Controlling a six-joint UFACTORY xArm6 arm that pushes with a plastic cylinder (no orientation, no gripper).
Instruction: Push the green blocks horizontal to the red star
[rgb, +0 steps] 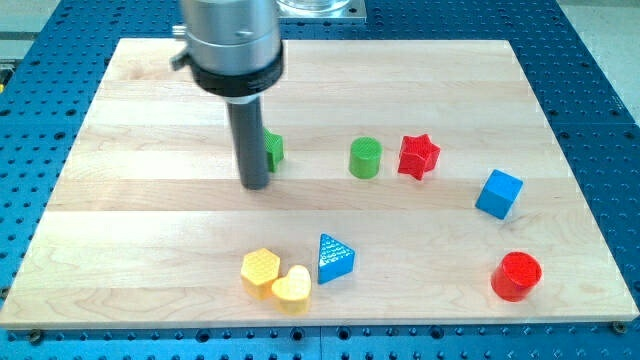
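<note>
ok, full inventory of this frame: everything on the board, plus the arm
green cylinder: 1, green, centre, just left of the red star
green block: 1, green, left of centre, partly hidden behind the rod; shape unclear
red star: 1, red, right of centre
blue cube: 1, blue, right side
red cylinder: 1, red, bottom right
blue triangle: 1, blue, bottom centre
yellow hexagon: 1, yellow, bottom, touching the heart
yellow heart: 1, pale yellow, bottom
wooden board: 1, light wood, on a blue perforated table
my tip: 1, dark rod, at the green block's left side
</note>
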